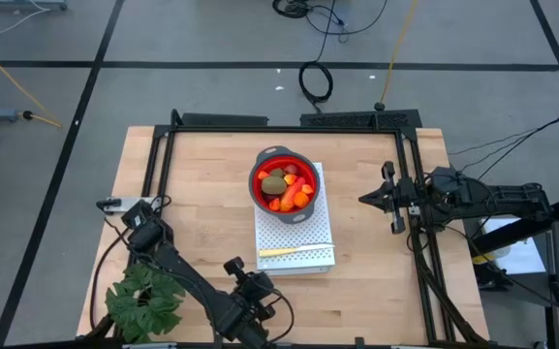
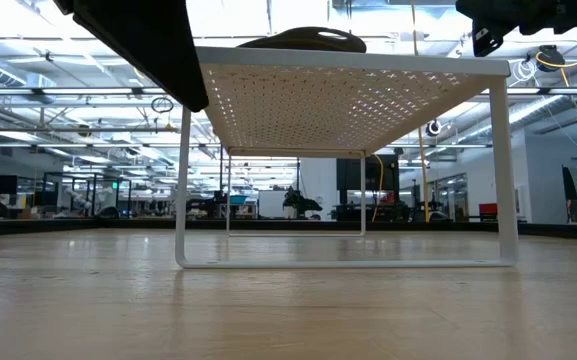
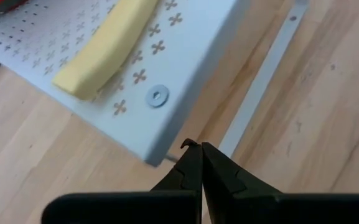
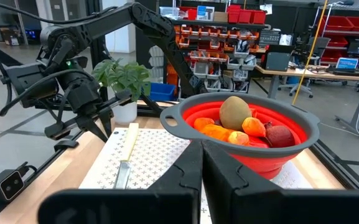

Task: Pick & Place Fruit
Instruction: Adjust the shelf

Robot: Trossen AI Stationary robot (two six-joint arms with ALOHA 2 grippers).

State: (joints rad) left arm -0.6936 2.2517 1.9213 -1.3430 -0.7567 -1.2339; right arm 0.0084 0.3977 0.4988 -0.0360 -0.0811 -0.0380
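Observation:
The fruit [image 1: 286,184] lies in a red collapsible bowl with a grey rim [image 1: 260,171]: an olive-brown oval [image 4: 232,112], orange pieces [image 4: 219,131] and a dark red ball [image 4: 279,134]. The bowl stands on a white perforated rack [image 1: 296,231] at mid-table. My left gripper [image 1: 232,265] is shut and hovers just off the rack's near left corner [image 3: 157,149]. My right gripper [image 1: 364,199] is shut too. It hangs level to the right of the bowl and points at it [image 4: 202,145]. Neither touches anything.
A pale yellow knife [image 1: 289,251] lies along the rack's near edge [image 3: 104,43]. A green leafy plant [image 1: 145,301] stands at the table's near left corner. Black frame rails [image 1: 410,208] run along the table's left, far and right sides. Bare wood lies left of the rack.

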